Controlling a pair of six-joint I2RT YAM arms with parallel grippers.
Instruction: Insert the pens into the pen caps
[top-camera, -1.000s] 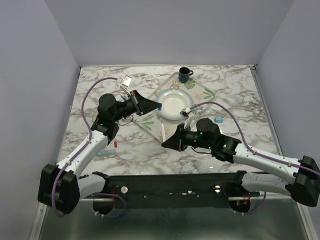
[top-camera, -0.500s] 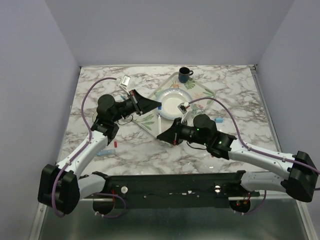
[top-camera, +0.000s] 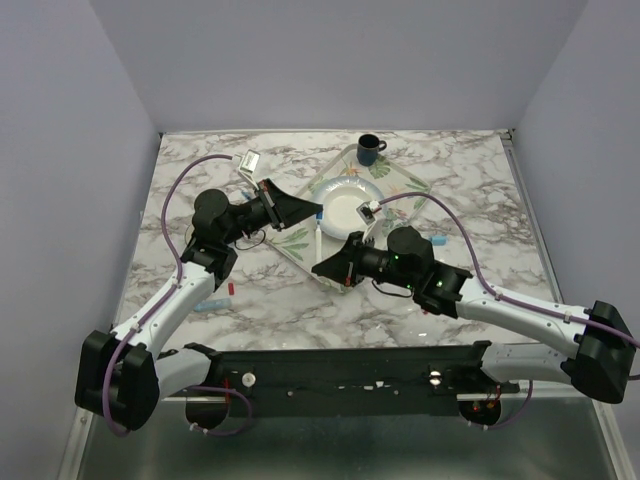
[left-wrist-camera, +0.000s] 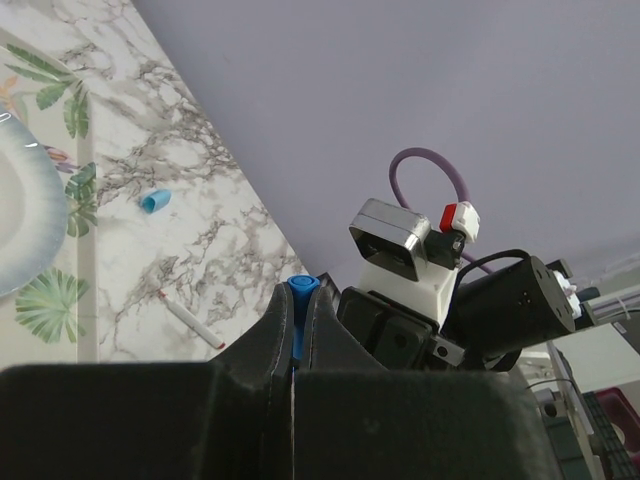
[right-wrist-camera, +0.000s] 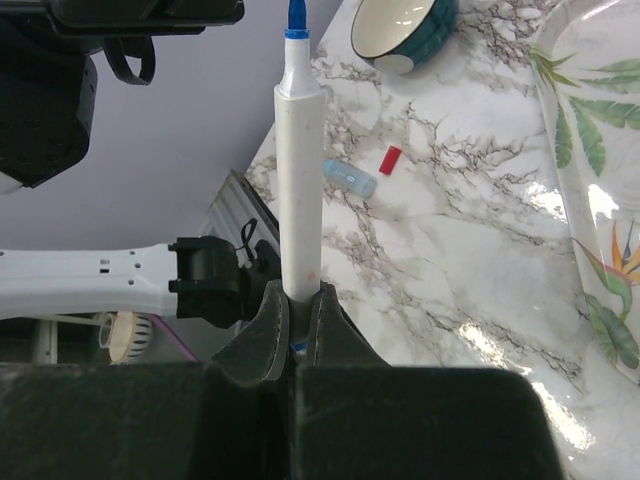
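Observation:
My left gripper (top-camera: 312, 211) hangs over the tray beside the plate, shut on a small blue pen cap (left-wrist-camera: 301, 298) that pokes out between its fingertips. In the right wrist view, my right gripper (right-wrist-camera: 300, 296) is shut on the rear end of a slim white marker (right-wrist-camera: 298, 170). Its blue tip (right-wrist-camera: 296, 16) points up at the left gripper. From above, the marker (top-camera: 318, 241) ends just short of the left fingertips. On the table lie a white red-tipped marker (left-wrist-camera: 190, 318), a light-blue cap (top-camera: 437, 241), a red cap (top-camera: 232, 287) and a light-blue marker (top-camera: 210, 304).
A white plate (top-camera: 345, 207) lies on a clear floral tray (top-camera: 405, 186) at mid-table. A dark teal cup (top-camera: 370, 149) stands at the back. Purple walls close in the left, right and far sides. Both cables arch over the marble top.
My right arm has swung left and forward, carrying the white marker toward the left gripper. The left arm has barely moved.

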